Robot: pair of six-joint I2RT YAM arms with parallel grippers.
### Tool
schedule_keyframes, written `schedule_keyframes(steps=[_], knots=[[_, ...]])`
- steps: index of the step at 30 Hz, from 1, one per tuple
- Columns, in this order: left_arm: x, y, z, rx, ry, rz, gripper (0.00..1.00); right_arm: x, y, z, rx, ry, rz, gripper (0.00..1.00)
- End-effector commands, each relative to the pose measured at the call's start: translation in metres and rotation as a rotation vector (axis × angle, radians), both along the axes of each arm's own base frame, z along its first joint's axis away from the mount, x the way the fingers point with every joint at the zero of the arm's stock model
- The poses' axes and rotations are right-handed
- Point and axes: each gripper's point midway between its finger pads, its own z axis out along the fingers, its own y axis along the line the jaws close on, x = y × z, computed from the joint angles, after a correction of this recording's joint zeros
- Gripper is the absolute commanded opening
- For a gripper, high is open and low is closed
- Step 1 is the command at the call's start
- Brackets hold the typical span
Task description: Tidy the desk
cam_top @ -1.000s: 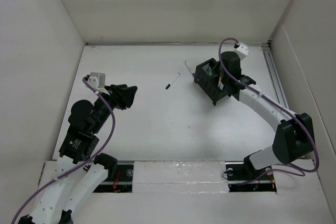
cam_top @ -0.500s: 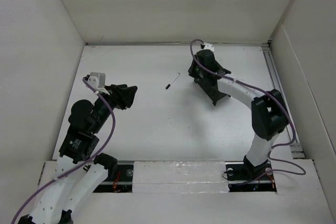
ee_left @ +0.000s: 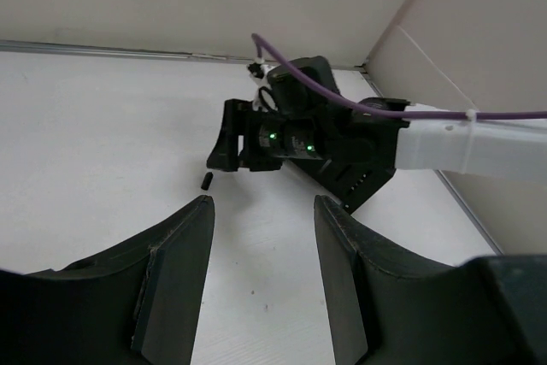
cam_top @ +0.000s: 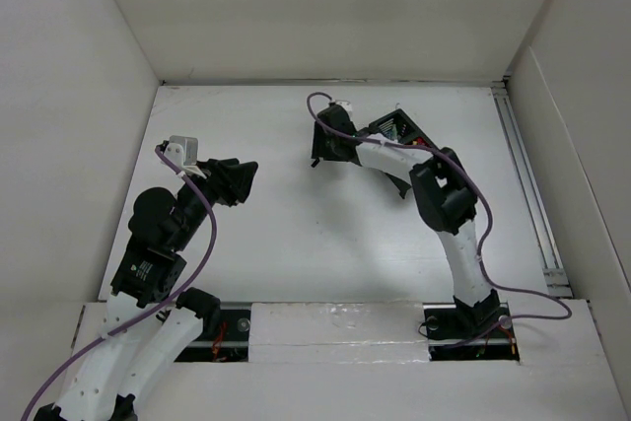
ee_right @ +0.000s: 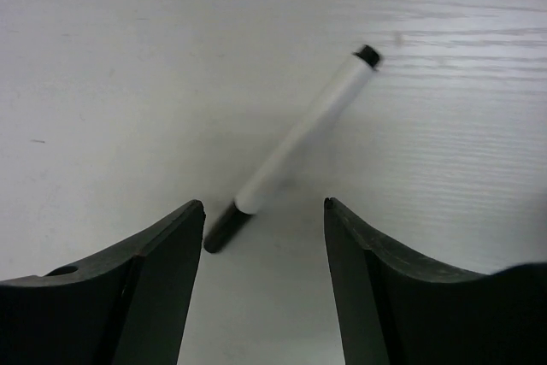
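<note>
Released and spread, the right end effector (cam_top: 321,148) hangs low over the desk (cam_top: 296,234), the large matte white tabletop that runs out to the white walls (cam_top: 325,7) on every far side. Its grasp is empty.

In the right wrist view a white pen (ee_right: 299,134) with a black cap lies flat and diagonal on the desk. Its capped end lies in the gap between the two fingers (ee_right: 154,279), close to the one on the picture's left. Whether it touches that finger cannot be told. The other end points away to the upper right.

A black mesh organizer (cam_top: 404,130) stands on the desk just beside and behind the right arm, towards the far right.

The left end effector (cam_top: 242,179) is held above the left half of the desk, well apart from the pen. Its jaws are parted and hold nothing. It faces the right arm across the tabletop.
</note>
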Motion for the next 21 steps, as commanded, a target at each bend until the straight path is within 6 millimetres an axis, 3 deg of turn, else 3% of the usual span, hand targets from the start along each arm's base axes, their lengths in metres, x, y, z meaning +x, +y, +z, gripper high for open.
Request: schedule_keyframes(steps=[1, 3, 4, 5, 7, 9, 10, 13, 14, 15, 17, 18, 19, 20, 21], knots=[[0.001, -0.001, 0.010, -0.007, -0.049, -0.007, 0.46, 0.014, 0.019, 0.013, -0.016, -0.035, -0.041, 0.64], [0.001, 0.000, 0.011, -0.009, -0.049, -0.004, 0.46, 0.019, 0.015, 0.002, -0.054, -0.021, -0.066, 0.62], [0.000, 0.000, 0.011, -0.009, -0.053, -0.004, 0.46, 0.023, 0.022, 0.007, -0.058, -0.029, -0.069, 0.54], [0.000, 0.000, 0.011, -0.007, -0.052, -0.004, 0.46, 0.015, 0.013, -0.016, -0.116, 0.033, -0.080, 0.50], [0.000, 0.000, 0.011, -0.007, -0.052, -0.004, 0.46, 0.013, 0.006, -0.025, -0.173, 0.041, -0.119, 0.41], [-0.001, -0.001, 0.012, -0.010, -0.056, -0.010, 0.46, 0.005, 0.005, -0.020, -0.184, 0.030, -0.106, 0.34], [0.000, -0.001, 0.012, -0.008, -0.053, -0.011, 0.46, -0.002, -0.002, -0.029, -0.202, 0.043, -0.109, 0.20], [0.000, -0.001, 0.012, -0.009, -0.054, -0.008, 0.46, -0.016, -0.005, -0.018, -0.197, 0.053, -0.100, 0.05], [0.000, -0.001, 0.012, -0.009, -0.054, -0.008, 0.46, -0.029, -0.006, -0.028, -0.209, 0.072, -0.083, 0.03], [-0.001, 0.000, 0.012, -0.010, -0.056, -0.008, 0.46, -0.034, -0.006, -0.016, -0.190, 0.061, -0.064, 0.01], [-0.001, -0.001, 0.012, -0.011, -0.055, -0.008, 0.46, -0.052, 0.004, -0.012, -0.169, 0.044, -0.027, 0.00], [0.000, 0.000, 0.012, -0.010, -0.054, -0.007, 0.46, -0.070, -0.003, -0.026, -0.184, 0.077, -0.011, 0.00], [0.000, -0.001, 0.012, -0.009, -0.054, -0.008, 0.46, -0.077, -0.002, -0.011, -0.158, 0.055, -0.004, 0.00], [0.000, 0.000, 0.012, -0.009, -0.054, -0.005, 0.46, -0.087, 0.002, -0.008, -0.149, 0.047, 0.010, 0.00], [0.000, -0.001, 0.012, -0.009, -0.054, -0.008, 0.46, -0.104, -0.008, -0.020, -0.169, 0.078, 0.012, 0.00]])
